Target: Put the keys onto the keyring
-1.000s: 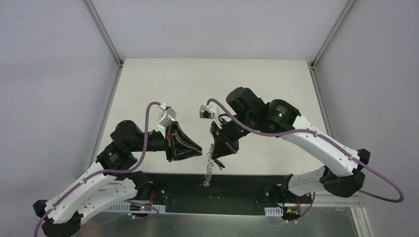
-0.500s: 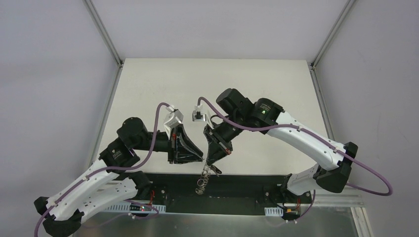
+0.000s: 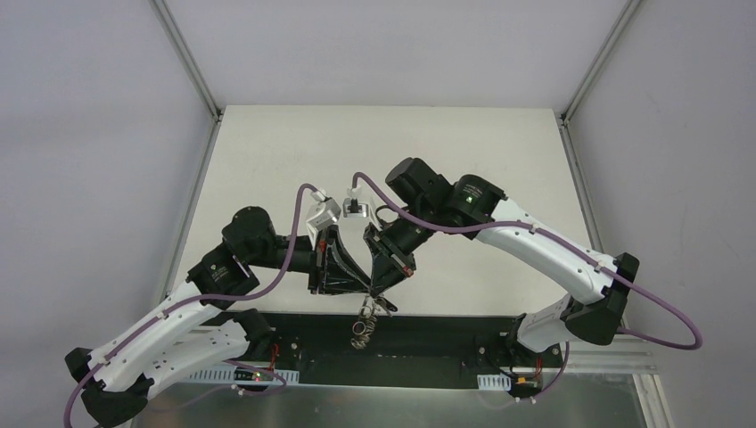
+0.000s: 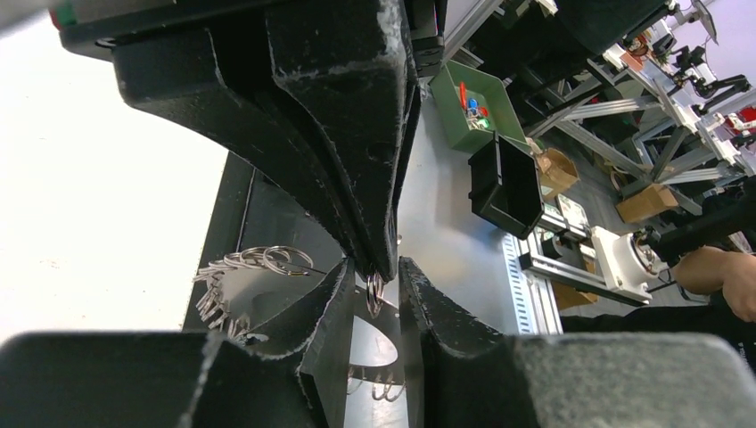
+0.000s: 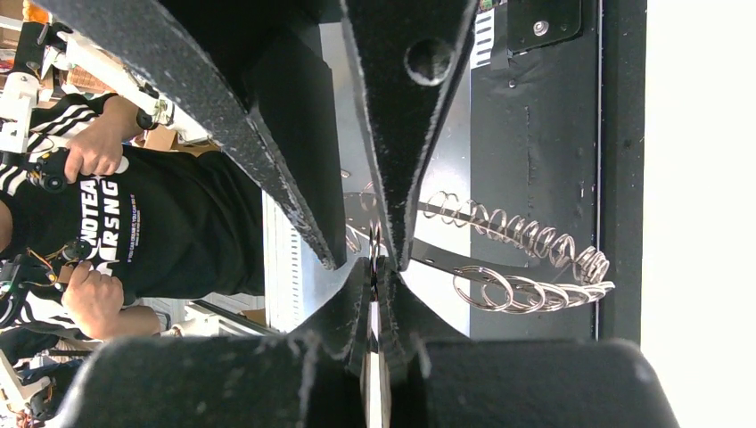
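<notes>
The keyring [image 3: 360, 328], a silvery floppy band fringed with wire loops, hangs from my right gripper [image 3: 373, 290] just past the table's near edge. My right gripper [image 5: 373, 264] is shut on one thin ring [image 4: 374, 292] of it, and the looped part [image 5: 526, 287] trails off to one side. My left gripper [image 3: 365, 286] meets it tip to tip. Its fingers [image 4: 334, 303] stand apart on either side of the right fingertips and that ring, holding nothing I can see. I cannot pick out the keys in any view.
The black base rail [image 3: 446, 334] runs under the hanging keyring. The pale tabletop [image 3: 383, 152] stretches behind both arms. Off the table, the left wrist view shows a green bin [image 4: 472, 107] and a black box [image 4: 504, 183].
Both arms have closed in on each other at the near edge. My left gripper slid right until its jaws straddle the right fingertips. The keyring has bunched up lower and to the left.
</notes>
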You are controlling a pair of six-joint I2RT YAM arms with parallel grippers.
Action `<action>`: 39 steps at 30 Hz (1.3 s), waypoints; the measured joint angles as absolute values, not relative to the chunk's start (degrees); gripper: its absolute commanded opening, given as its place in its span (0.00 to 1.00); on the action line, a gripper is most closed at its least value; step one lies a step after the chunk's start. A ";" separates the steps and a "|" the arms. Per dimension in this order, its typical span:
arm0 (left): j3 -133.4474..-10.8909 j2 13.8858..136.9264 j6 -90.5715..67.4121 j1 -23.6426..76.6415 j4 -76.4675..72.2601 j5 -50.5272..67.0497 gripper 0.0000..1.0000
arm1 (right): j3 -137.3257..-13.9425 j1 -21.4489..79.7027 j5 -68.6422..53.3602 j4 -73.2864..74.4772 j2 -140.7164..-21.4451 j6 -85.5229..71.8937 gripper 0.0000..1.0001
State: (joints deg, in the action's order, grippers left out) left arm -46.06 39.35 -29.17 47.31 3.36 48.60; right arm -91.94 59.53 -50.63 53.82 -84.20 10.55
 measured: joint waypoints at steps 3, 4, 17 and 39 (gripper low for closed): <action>-46.06 39.44 -29.17 47.31 3.33 48.99 0.18 | -92.09 59.44 -50.65 53.98 -84.38 10.55 0.00; -46.06 39.48 -29.19 47.31 3.33 49.04 0.16 | -92.14 59.44 -50.65 54.15 -84.40 10.55 0.00; -46.11 40.51 -29.34 47.29 3.46 50.13 0.00 | -92.27 59.44 -50.63 55.29 -84.40 10.74 0.00; -45.34 36.62 -24.97 47.31 1.06 44.36 0.00 | -88.82 59.33 -41.30 45.52 -74.89 5.19 0.40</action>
